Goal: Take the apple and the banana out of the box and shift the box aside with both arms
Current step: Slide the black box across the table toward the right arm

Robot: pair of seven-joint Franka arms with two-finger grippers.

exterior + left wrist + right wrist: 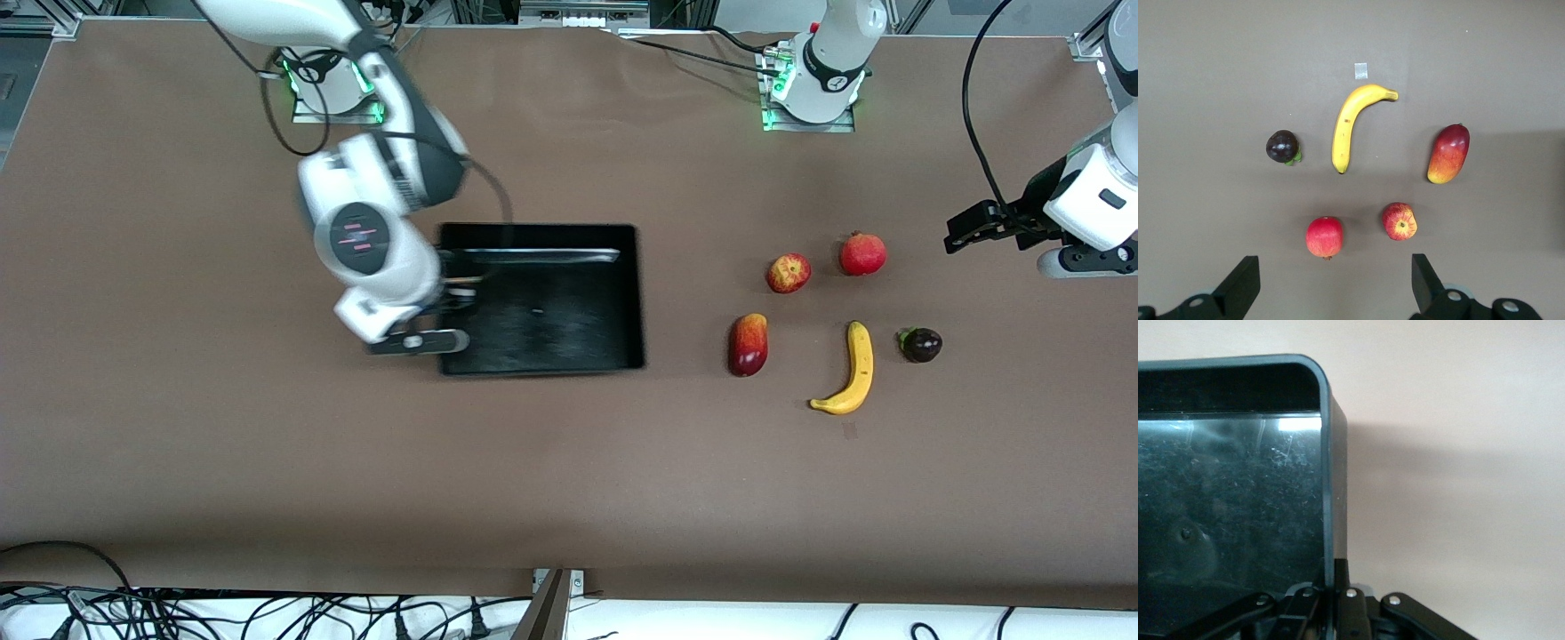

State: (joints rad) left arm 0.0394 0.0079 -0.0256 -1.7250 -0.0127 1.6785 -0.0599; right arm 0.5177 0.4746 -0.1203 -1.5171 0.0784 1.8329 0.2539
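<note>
Right gripper (442,293) clenched on box (569,302) wall, seemingly thin pinch, may slip. Left gripper (965,233), released, waits above the apple (789,272).

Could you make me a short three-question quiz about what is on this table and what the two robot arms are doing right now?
1. True or false: the apple and the banana lie in the box.
2. Which end effector grips the box wall? A) the left end effector B) the right end effector C) neither
3. Fill in: the fruit lying beside the apple, toward the left arm's end of the table, is the ____.

Key:
1. False: both lie on the table, and the box is empty.
2. B: it is shut on the wall at the right arm's end, while the left end effector waits open above the fruits.
3. pomegranate
</note>
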